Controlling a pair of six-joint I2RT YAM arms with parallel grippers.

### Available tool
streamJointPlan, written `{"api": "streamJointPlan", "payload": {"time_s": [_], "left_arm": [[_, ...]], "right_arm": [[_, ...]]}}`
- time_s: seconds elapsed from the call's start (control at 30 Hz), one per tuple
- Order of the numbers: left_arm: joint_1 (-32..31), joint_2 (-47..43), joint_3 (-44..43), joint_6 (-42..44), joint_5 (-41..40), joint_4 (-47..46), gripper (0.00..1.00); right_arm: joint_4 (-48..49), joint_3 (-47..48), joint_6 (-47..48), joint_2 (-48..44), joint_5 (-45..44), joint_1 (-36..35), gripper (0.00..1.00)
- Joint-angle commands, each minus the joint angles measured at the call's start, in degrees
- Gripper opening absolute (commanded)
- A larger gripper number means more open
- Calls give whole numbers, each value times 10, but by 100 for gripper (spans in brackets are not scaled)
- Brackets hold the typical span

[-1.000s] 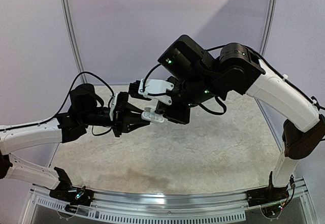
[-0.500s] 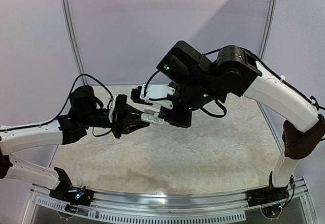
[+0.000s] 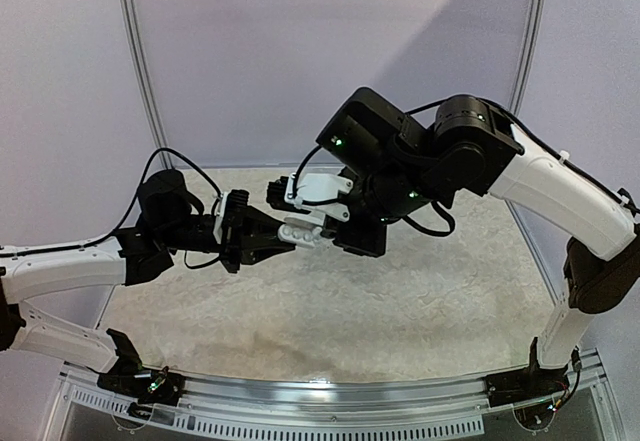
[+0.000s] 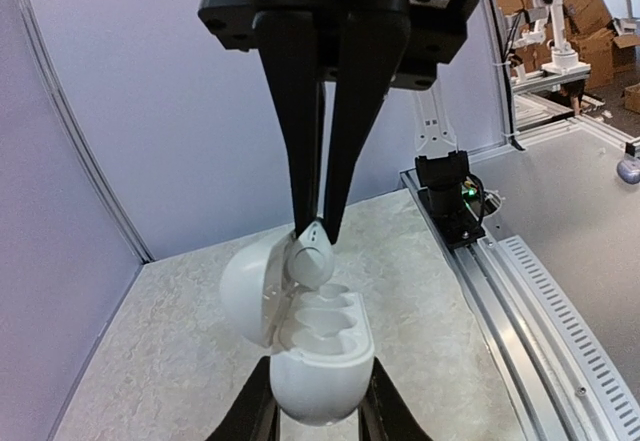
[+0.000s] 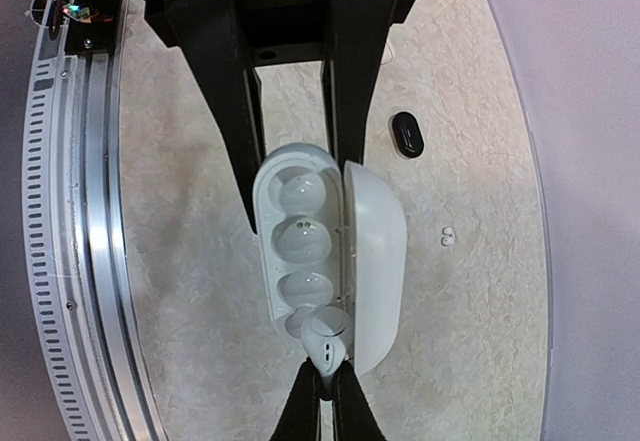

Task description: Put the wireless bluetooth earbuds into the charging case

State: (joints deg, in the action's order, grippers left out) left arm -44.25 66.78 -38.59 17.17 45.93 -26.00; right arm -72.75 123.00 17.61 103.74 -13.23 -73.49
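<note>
Currently clamped by its lower shell in the left fingers and held aloft above the surface: white charging case, lid swung open. Pinched between the closed right fingers: one white earbud, positioned at the end cavity of the tray, beside the lid; seating depth not determinable. Noted lying on the surface, apart from each other: black oval case and tiny white buds.

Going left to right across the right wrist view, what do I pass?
Metal rail → open white case → black case → loose white earbuds on the table.
</note>
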Motion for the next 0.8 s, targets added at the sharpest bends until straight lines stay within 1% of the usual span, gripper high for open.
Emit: {"api": "streamJointPlan", "payload": {"time_s": [0.0, 0.47, 0.77], "left_arm": [[-5, 3, -3, 5, 16, -17, 0], [-6, 3, -7, -2, 4, -12, 0], [-6, 1, -8, -8, 1, -12, 0]], "right_arm": [[24, -8, 16, -14, -7, -1, 0], [41, -9, 21, -10, 12, 0, 0], [29, -6, 21, 5, 24, -1, 0]]}}
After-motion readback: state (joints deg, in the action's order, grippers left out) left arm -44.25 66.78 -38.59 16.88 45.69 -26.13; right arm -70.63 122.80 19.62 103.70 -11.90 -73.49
